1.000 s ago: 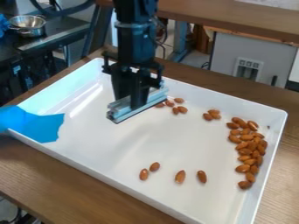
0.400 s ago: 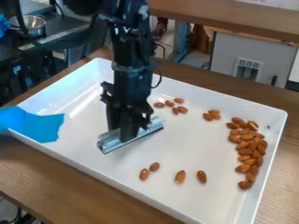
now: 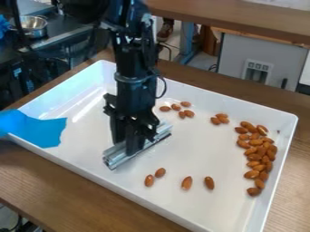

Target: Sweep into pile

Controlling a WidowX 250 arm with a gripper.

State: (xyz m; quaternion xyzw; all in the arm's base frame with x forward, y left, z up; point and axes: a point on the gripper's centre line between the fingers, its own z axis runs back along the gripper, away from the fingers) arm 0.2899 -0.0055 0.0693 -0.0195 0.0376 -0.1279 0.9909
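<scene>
The black gripper (image 3: 134, 146) hangs over the left-middle of the white tray (image 3: 200, 211), shut on a silver metal bar (image 3: 118, 157). The bar lies at a slant low over the tray floor; whether it touches cannot be told. Brown almonds form a large curved heap (image 3: 261, 156) along the tray's right side. Behind and right of the bar is a small group of almonds (image 3: 183, 109), with three farther right. Near the front are two close-set almonds (image 3: 155, 176) and two more spaced apart, one at centre (image 3: 187, 183) and one to its right (image 3: 209, 182).
Blue tape or cloth (image 3: 37, 129) covers part of the tray's left corner. Raised walls surround the tray, which stands on a wooden table (image 3: 66, 192). A metal bowl (image 3: 31, 26) is on a dark counter at the upper left.
The gripper and bar have come down toward the tray floor, with a slight turn of the bar lately. The almonds have not visibly moved.
</scene>
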